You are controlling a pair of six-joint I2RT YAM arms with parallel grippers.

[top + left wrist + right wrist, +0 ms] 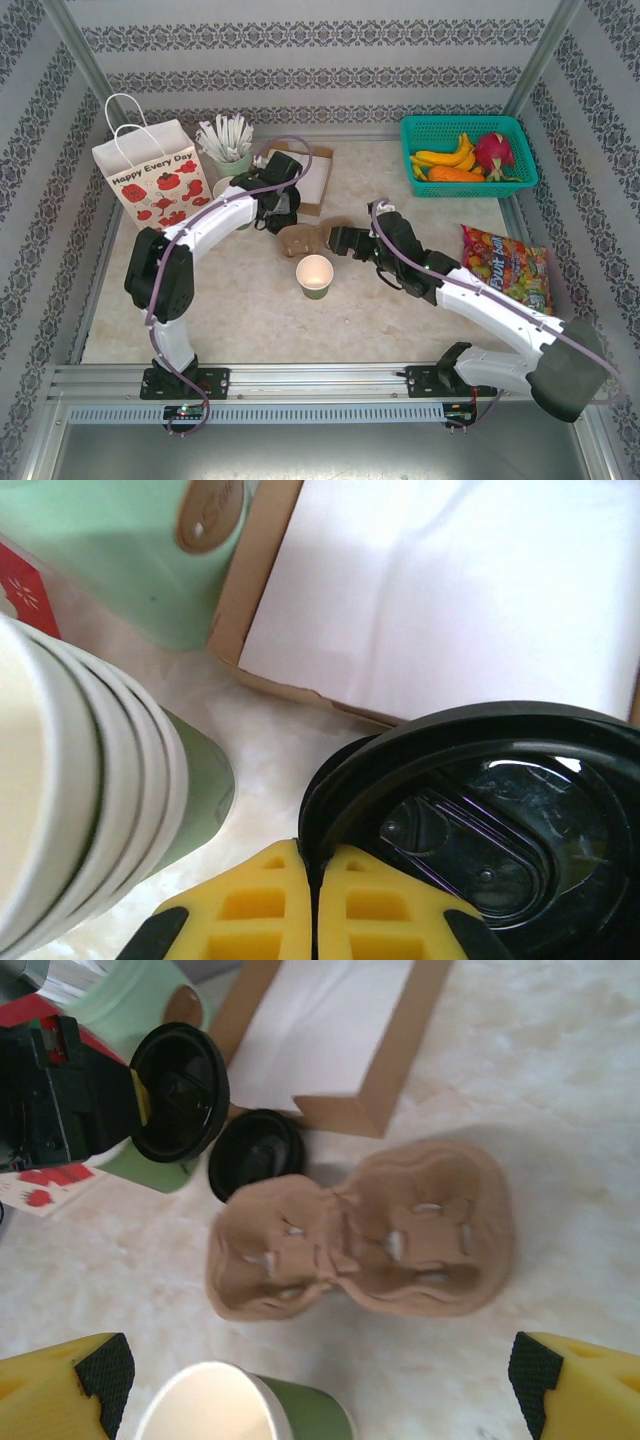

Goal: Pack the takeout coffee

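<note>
Premises: a robot test cell, apparently dressed as a takeout coffee counter.

Evidence of a cell: two arms, the left arm point(200, 225) and the right arm point(480, 300), bolted to an aluminium rail point(320, 380) along the near edge of the bench point(250, 320). Metal posts point(78, 55) and patterned wall panels point(300, 40) enclose the other sides.

Evidence of the counter setting: a marble-look top carrying a printed paper bag point(150, 185), an olive-green paper cup point(314, 275), a black lid point(480, 820), a pulp cup carrier point(360, 1230) and a mint cup of white sticks point(230, 145). At the far right corner stands a teal basket point(460, 122) of fruit point(445, 157), possibly imitation.
</note>
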